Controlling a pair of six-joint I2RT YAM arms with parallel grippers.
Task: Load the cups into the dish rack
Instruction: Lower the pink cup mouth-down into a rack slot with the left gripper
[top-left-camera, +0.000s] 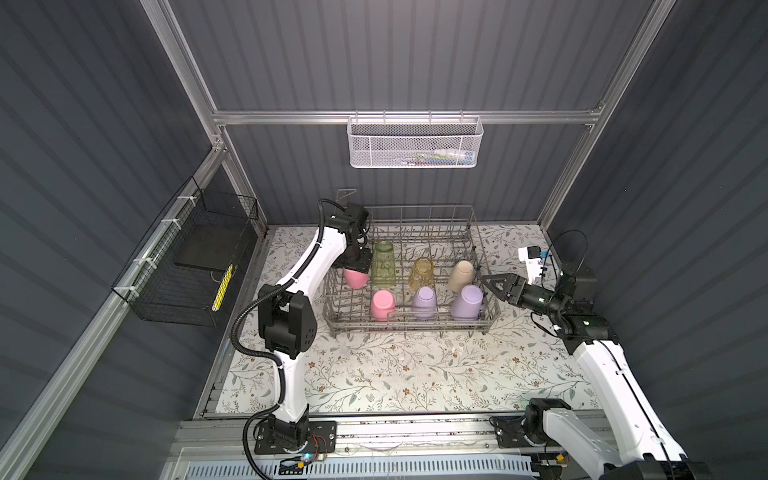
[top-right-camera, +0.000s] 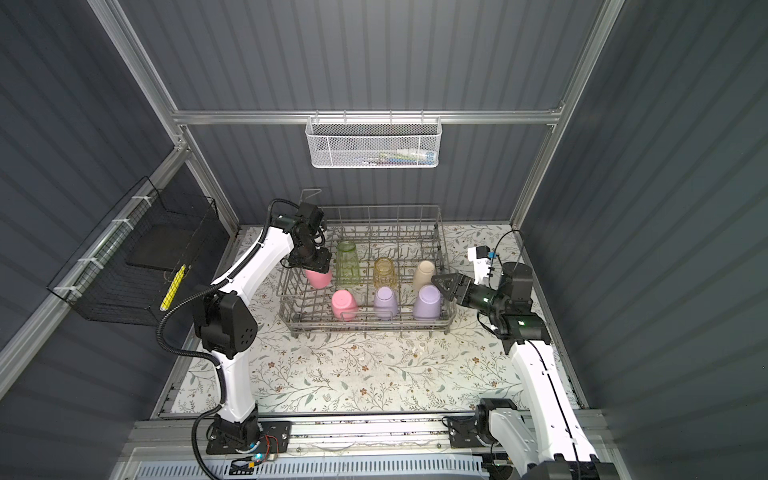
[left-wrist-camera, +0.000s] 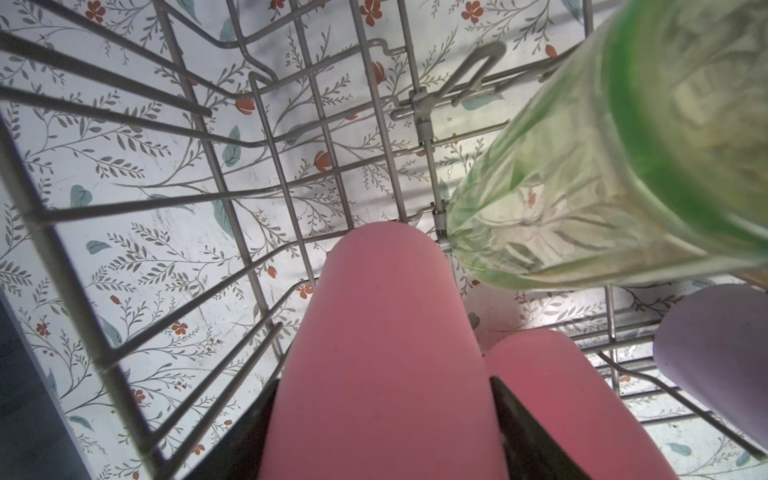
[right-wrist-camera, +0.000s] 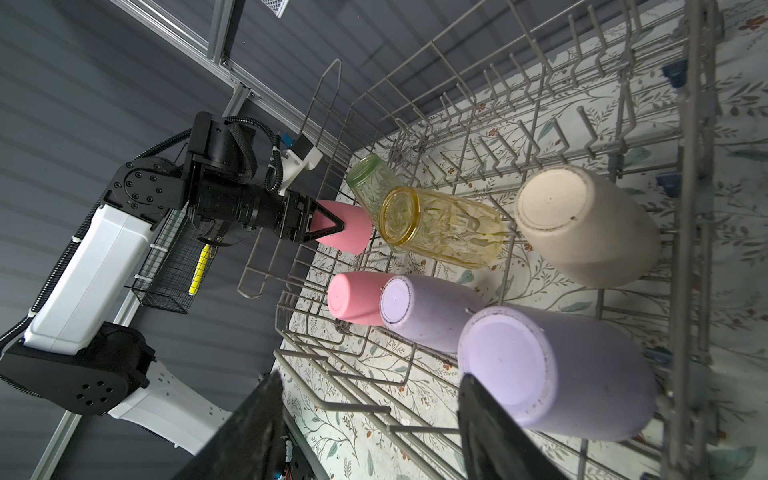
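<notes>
Pink cup (top-left-camera: 356, 279) pinched across its body by left gripper (right-wrist-camera: 338, 227), fingers (left-wrist-camera: 523, 428) flat against opposite walls, at the left end of dish rack's middle row. Hangs tilted among the rack's tines, just beside green ribbed cup (top-left-camera: 383, 264). Impossible to tell whether it rests on the wires yet, or which end leads.

Already inside the rack, bases up: yellow clear cup (top-left-camera: 423, 272) and beige cup (top-left-camera: 461, 275) along the rack's middle; second pink cup (top-left-camera: 382, 304), lilac cup (top-left-camera: 424, 303) and corner lilac cup (top-left-camera: 467, 302) along its near side.

Right gripper (top-left-camera: 492, 286) spread and empty, just outside the rack's right wall, close to the corner lilac cup.

Judged light, stiff and smooth-walled, opaque plastic by the look of it. Tapered, so liable to creep toward the narrow end under a loose pinch. Best taken across the mid-body, as shown, with both pads square to the wall, not by the rim. Little risk of breakage. More risk of knocking the green ribbed cup or snagging a tine on release.
</notes>
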